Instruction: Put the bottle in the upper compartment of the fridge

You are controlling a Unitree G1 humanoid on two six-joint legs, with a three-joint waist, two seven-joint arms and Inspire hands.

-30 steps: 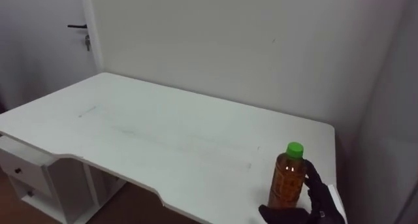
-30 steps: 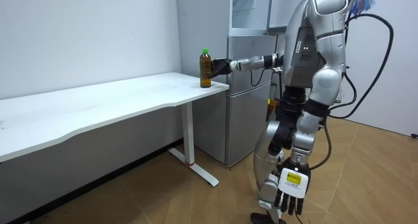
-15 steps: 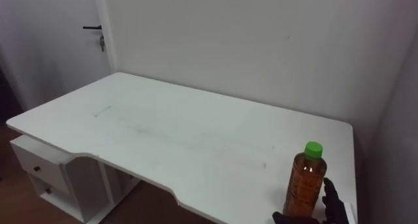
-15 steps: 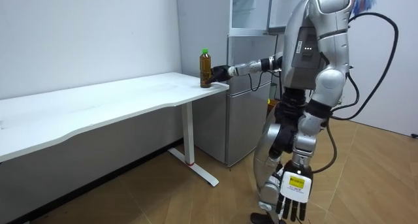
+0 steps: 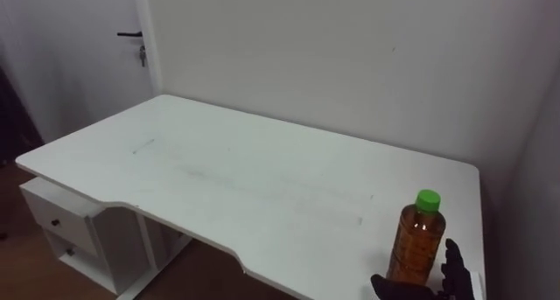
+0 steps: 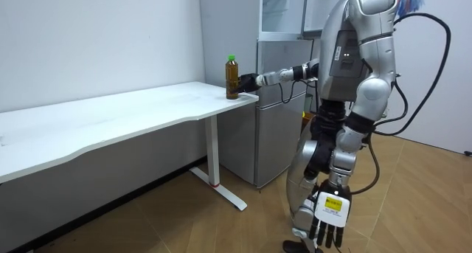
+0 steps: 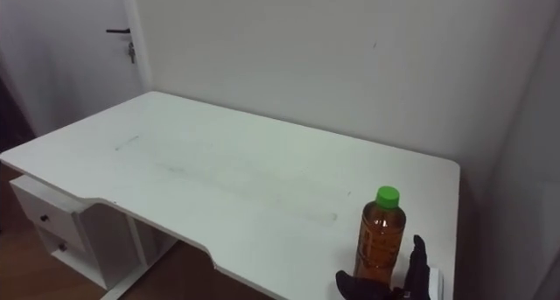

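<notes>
The amber plastic bottle with a green screw cap [image 5: 416, 247] stands upright on the white rectangular desk [image 5: 262, 177], at its right end and close to the near right corner. I take it that it sits there because that corner lies nearest the tall grey fridge [image 6: 276, 113], which stands just past the desk's end, so the carry should be short.

My black right hand [image 5: 402, 290] is at the bottle's foot. The thumb hooks across the front of the base and the fingers [image 5: 453, 263] rise beside its right flank, so the hand cups the lower part and leaves the cap and shoulder free. The hand is low, and I judge it still open: a thin strip of light shows between the fingers and the plastic. I would want a firm squeeze before lifting, since a tall bottle gripped this low could tip.

My left hand [image 6: 328, 222] hangs beside my thigh, fingers relaxed and empty, with no part in this. I stand at the desk's end with the fridge just beside me.

As for writing, the bottle carries a patterned label round its body, but nothing on it can be read. The desk top bears faint scuffs but no print. Beyond the desk's far left corner is a white door [image 5: 87, 46] with a dark handle, and a white drawer unit [image 5: 66, 226] sits under the left end.
</notes>
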